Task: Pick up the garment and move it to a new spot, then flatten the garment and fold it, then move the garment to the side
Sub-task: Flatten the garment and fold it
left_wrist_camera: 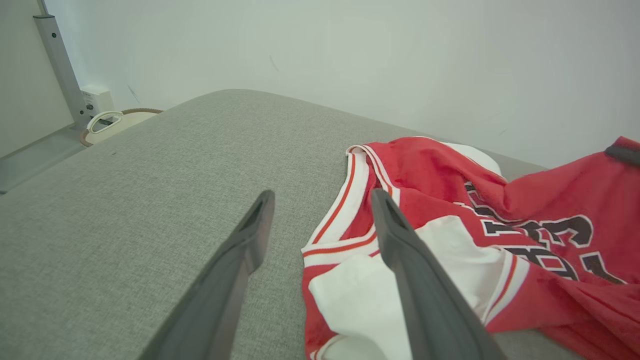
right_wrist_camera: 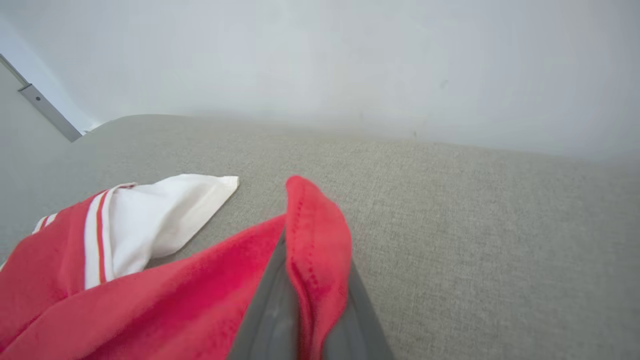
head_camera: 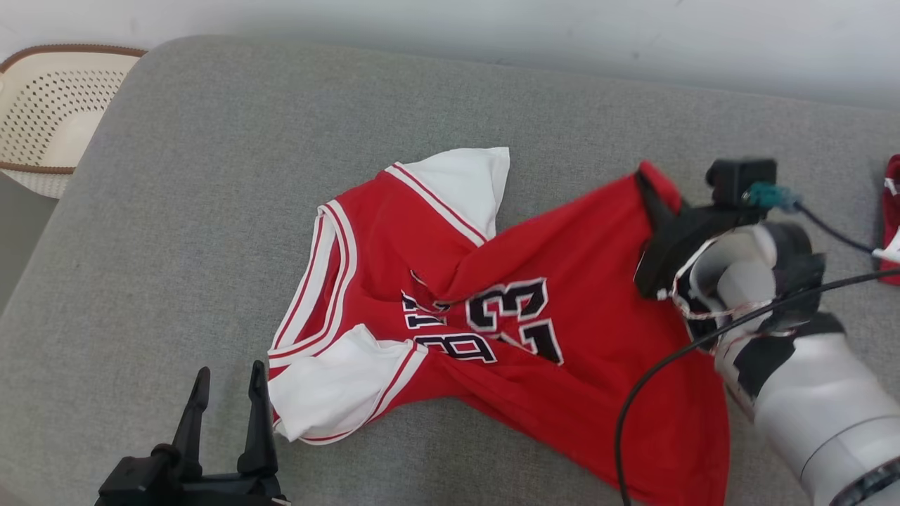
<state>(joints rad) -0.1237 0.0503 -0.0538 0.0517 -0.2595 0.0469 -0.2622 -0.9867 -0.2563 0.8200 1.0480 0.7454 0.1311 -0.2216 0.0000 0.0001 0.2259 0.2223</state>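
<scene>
Red short-sleeved jersey with white sleeves and a black 23: crumpled at the middle of the grey fabric-covered surface | right gripper: jaws closed, pinching the jersey's red hem corner, which is raised off the surface | left gripper: jaws wide apart, empty, just beside a white sleeve

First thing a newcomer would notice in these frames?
A crumpled red jersey numbered 23, with white sleeves, sprawls across the middle of the grey cushion. The right gripper is shut on a lifted red corner at the jersey's right side. The left gripper stands open beside the near white sleeve.
</scene>
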